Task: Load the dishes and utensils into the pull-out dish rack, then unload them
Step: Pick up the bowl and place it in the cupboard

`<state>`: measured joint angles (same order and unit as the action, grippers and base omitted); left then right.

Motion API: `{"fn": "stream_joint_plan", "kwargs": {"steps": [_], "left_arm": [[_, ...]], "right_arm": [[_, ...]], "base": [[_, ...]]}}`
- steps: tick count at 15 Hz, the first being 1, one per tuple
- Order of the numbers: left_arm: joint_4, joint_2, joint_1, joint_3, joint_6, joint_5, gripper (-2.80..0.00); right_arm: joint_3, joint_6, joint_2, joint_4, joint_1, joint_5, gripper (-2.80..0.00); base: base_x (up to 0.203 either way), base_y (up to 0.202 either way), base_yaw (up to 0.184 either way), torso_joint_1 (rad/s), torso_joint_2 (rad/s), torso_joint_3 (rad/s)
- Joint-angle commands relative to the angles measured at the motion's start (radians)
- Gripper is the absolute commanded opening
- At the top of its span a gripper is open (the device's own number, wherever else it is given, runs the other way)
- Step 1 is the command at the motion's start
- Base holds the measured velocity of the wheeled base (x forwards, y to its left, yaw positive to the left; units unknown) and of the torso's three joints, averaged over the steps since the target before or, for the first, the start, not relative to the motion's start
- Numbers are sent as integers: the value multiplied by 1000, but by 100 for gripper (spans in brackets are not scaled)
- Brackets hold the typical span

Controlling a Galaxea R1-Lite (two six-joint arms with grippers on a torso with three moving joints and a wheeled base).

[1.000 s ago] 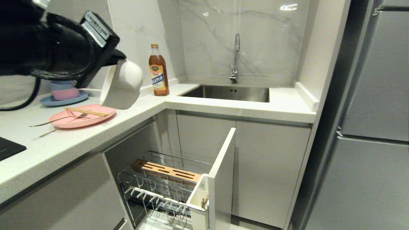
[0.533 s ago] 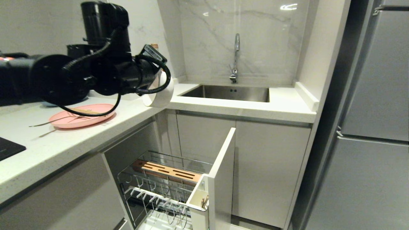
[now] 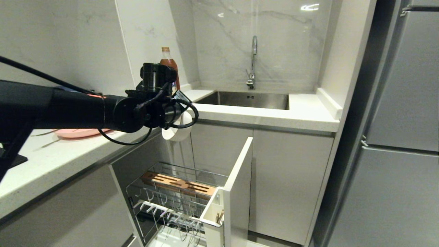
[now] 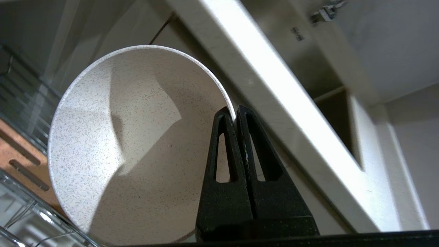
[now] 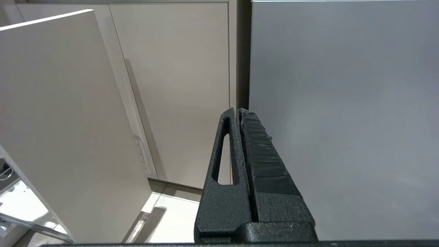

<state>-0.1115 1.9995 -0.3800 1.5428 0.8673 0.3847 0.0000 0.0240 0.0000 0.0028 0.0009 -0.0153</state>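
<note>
The right gripper [image 5: 237, 111], its two black fingers pressed together, points at a pale cabinet door [image 5: 178, 85] beside a grey panel [image 5: 343, 103], with the white pull-out front panel [image 5: 58, 120] near a wire rack corner [image 5: 13, 219].

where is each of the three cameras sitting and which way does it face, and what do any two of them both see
Head view: high on the robot, facing forward and down at the counter corner, the sink and the pull-out dish rack; the left arm reaches in, carrying the bowl.
Left wrist view: behind the left gripper, whose fingers pinch the bowl rim, with the rack's wooden block beyond.
Right wrist view: behind the shut right gripper, facing cabinet fronts and the rack's white panel.
Shared: head and left wrist views both show bowl, sink and wooden block.
</note>
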Motion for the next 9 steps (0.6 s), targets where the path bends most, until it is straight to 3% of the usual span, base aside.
{"fn": "stream_joint_plan", "kwargs": {"steps": [1,9], "left_arm": [[-5,59,6,2,12,0,-280],[-29,182,7,66,16,-3,-280]], "right_arm": [[2,0,0,0,-1,0,-280],[2,0,0,0,1,0,-280]], "base": [[0,0,0,0,0,0],[0,0,0,0,0,0]]}}
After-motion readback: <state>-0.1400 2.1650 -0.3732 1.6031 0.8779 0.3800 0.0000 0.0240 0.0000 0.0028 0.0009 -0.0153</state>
